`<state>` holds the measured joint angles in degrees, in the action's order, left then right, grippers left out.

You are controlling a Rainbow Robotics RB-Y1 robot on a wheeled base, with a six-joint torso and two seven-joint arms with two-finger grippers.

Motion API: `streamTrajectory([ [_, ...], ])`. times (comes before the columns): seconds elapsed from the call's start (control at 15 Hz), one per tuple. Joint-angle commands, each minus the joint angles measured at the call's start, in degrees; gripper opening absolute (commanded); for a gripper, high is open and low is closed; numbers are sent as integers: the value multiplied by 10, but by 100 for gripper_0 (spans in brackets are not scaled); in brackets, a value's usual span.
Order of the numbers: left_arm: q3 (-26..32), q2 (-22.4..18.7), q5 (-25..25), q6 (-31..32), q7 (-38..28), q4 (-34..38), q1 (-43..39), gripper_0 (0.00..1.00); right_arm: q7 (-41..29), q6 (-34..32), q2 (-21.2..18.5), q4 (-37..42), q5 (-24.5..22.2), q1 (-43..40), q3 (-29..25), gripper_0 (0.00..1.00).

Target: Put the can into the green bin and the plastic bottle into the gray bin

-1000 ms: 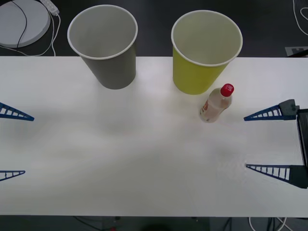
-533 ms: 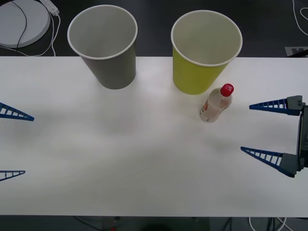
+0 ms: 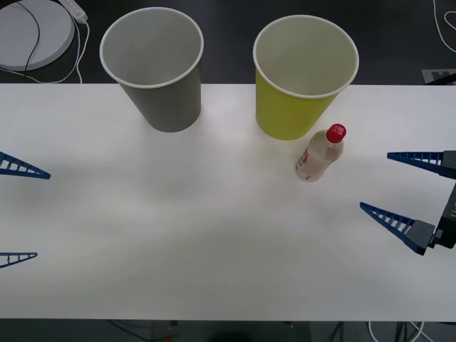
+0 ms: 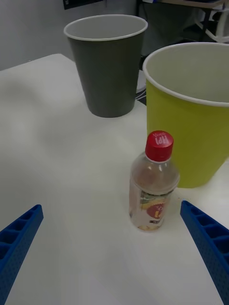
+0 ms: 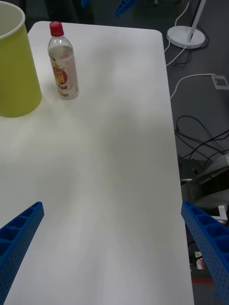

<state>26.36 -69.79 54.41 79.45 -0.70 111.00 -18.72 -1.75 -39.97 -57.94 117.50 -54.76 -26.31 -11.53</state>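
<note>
**Q:** What's it look like from your seat? Anything blocking the grab?

**Me:** Right gripper [image 3: 411,194] is at the right edge of the table [image 3: 214,235], jaws wide apart, nothing held. In my right wrist view the plastic bottle [image 4: 153,183] stands upright ahead of those jaws, well right of centre between the two blue fingers [image 4: 210,243], with bare table between them and it. The green bin [image 4: 191,109] sits right behind the bottle and a bit to one side, so close I can't tell if they touch. The gray bin [image 4: 107,62] is further back past the bottle, well apart from the green one.

**Q:** And the left arm?

**Me:** Left gripper [image 3: 20,212] is parked at the left table edge, jaws also spread apart and empty. Bottle and green bin are far across the table from it. Beyond the table there's a white round base [image 3: 32,32] with cables [image 5: 191,128] on the floor.
</note>
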Motion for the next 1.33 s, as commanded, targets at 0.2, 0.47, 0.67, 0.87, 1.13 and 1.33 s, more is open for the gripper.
streamTrajectory([
  [0.2, 0, 0, 0, 0, 0, 0, 0, 100, 9, 38, 33, 0, 0, -31, -17, 100],
  [0.47, 0, 0, 0, 0, 0, 0, 0, 100, 19, 50, 53, 0, 0, -56, -33, 100],
  [0.67, 0, 0, 0, 0, 0, 0, 0, 100, 24, 60, 71, -2, 0, -68, -33, 100],
  [0.87, 0, 0, 0, 0, 0, 0, 0, 100, 27, 60, 93, -11, -1, -68, -33, 100],
  [1.13, 0, 0, 0, 0, 0, 0, 0, 100, 32, 60, 125, -24, -27, -53, -28, 100],
  [1.33, 0, 0, 0, 0, 0, 0, 0, 100, 32, 60, 139, -40, -32, -29, -8, 100],
])
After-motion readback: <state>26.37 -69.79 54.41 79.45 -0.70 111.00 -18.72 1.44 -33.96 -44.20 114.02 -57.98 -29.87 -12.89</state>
